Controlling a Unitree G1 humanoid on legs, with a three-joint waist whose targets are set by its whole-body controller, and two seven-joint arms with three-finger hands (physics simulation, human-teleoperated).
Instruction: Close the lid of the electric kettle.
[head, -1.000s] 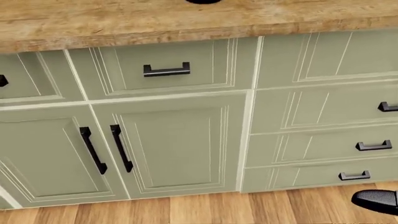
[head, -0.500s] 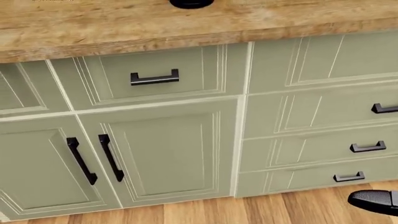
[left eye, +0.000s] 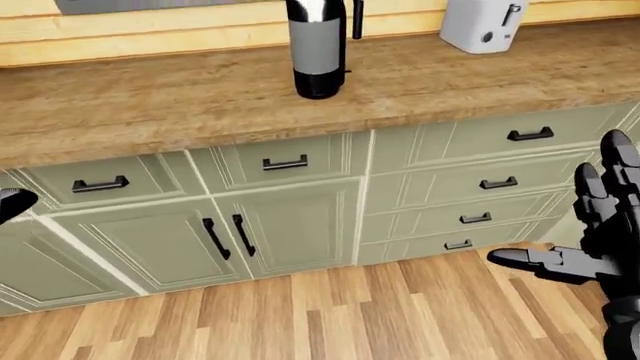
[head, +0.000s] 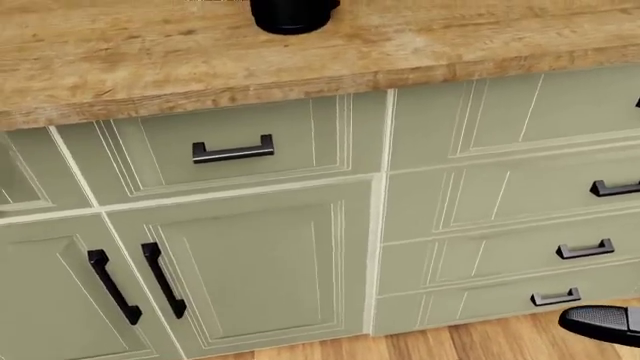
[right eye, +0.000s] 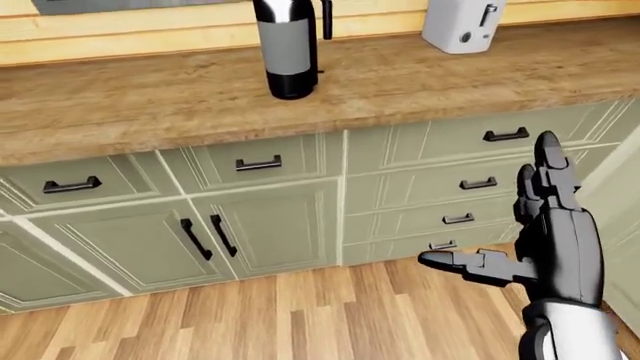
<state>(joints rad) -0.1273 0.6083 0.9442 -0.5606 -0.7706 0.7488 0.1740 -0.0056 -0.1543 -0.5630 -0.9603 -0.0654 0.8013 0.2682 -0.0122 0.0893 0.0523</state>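
The electric kettle (left eye: 318, 52), silver with a black base and handle, stands on the wooden counter (left eye: 180, 97) at the top middle of the eye views. Its top and lid are cut off by the picture's upper edge. In the head view only the kettle's black base (head: 292, 15) shows. My right hand (right eye: 510, 217) is open at the lower right, fingers up and thumb out, well below and to the right of the kettle, in front of the drawers. A dark tip of my left hand (left eye: 12, 202) shows at the left edge.
A white toaster (left eye: 483, 26) sits on the counter right of the kettle. Under the counter are green cabinet doors (left eye: 290, 225) and a stack of drawers (left eye: 470, 187) with black handles. Wooden floor (left eye: 300, 315) lies below.
The whole head view has shifted: cabinets and counter slid down and to the left, and more of the kettle's base has come in at the top. The camera has moved, not the things.
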